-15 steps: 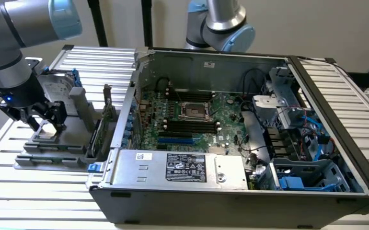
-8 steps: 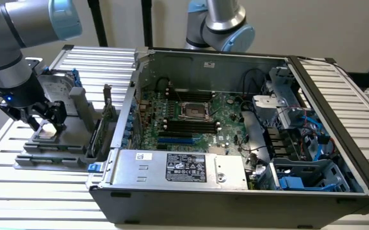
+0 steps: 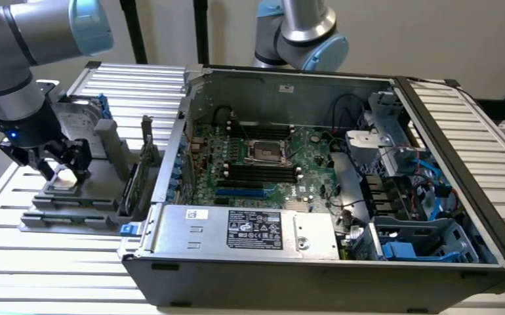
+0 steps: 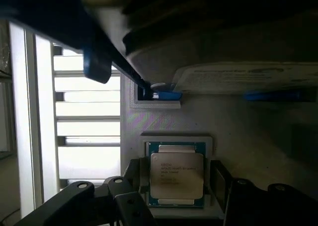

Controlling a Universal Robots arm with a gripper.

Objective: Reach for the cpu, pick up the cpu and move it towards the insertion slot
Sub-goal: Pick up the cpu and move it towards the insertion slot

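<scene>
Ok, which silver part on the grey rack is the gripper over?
The small square cpu, flanked by the open gripper; the bigger blue-framed hard drive stands farther back.

surface: slatted table (image 3: 51,262) | on it: open computer case (image 3: 323,269), grey parts holder (image 3: 69,216)

cpu (image 4: 176,174): just one
gripper (image 3: 60,170): one
robot arms (image 3: 16,65) (image 3: 301,33): two that I can see
pc case (image 3: 323,279): one
cpu socket (image 3: 265,151): one
power supply (image 3: 244,230): one
hard drive (image 3: 76,117): one, far as I can tell
</scene>
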